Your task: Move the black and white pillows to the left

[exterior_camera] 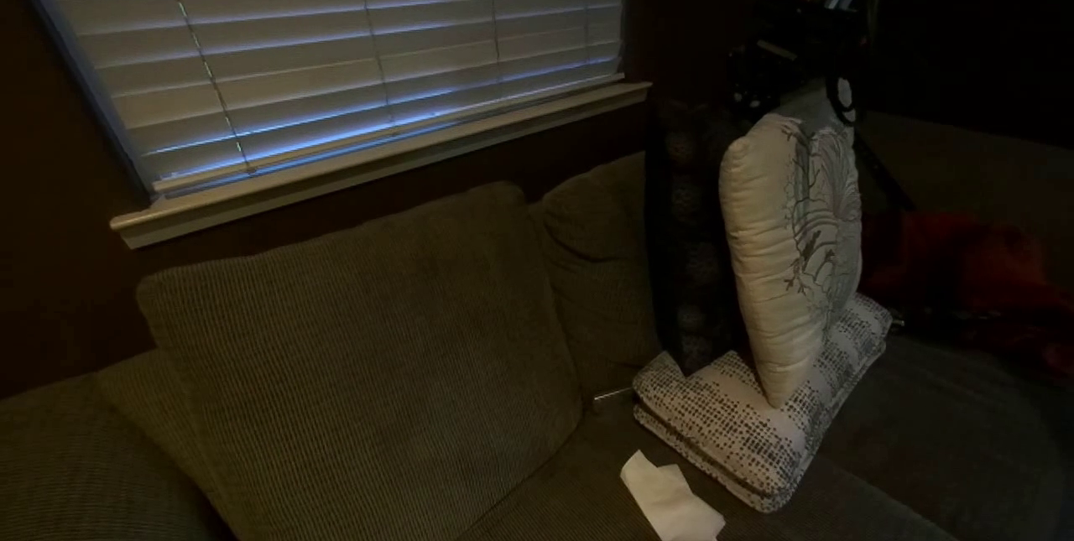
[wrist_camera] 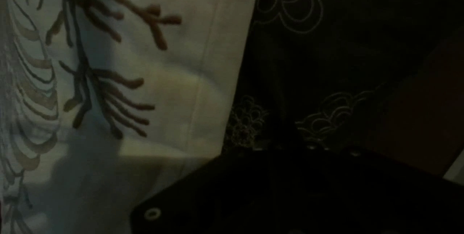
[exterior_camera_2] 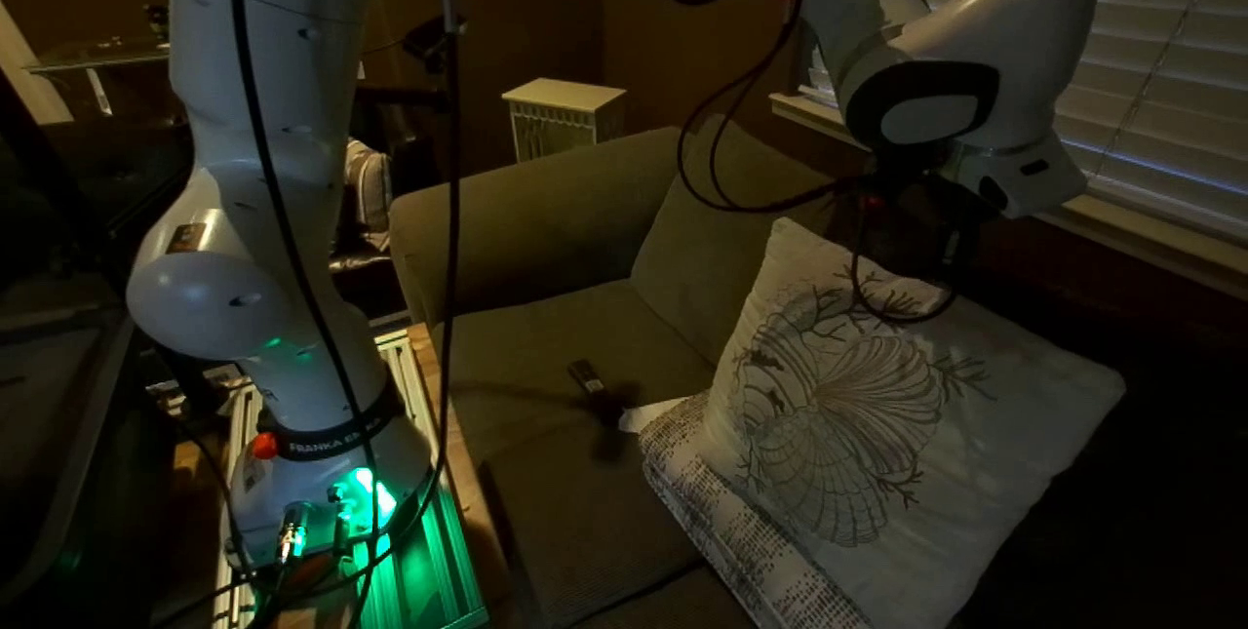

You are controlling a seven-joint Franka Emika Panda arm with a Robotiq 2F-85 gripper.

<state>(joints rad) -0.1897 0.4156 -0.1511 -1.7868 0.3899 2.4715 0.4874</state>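
Observation:
A white pillow with a shell and coral print (exterior_camera: 797,256) stands tilted on a dotted white cushion (exterior_camera: 730,415). Both also show in an exterior view, the pillow (exterior_camera_2: 848,414) in front of the cushion (exterior_camera_2: 726,502). A black pillow with pale scallop lines (exterior_camera: 692,239) stands upright beside the white one; in the wrist view it (wrist_camera: 308,56) fills the right and the white pillow (wrist_camera: 156,70) the left. My gripper (wrist_camera: 286,147) is at the black pillow's edge. Its jaws look close together, with the dark fabric gathered between them. The fingertips are very dark.
The brown couch back (exterior_camera: 361,356) runs below a window sill (exterior_camera: 377,163). A white paper (exterior_camera: 671,499) lies on the seat. A small dark remote (exterior_camera_2: 587,377) lies on the seat. Red cloth (exterior_camera: 965,264) lies behind the pillows. Cables (exterior_camera_2: 721,180) hang from the arm.

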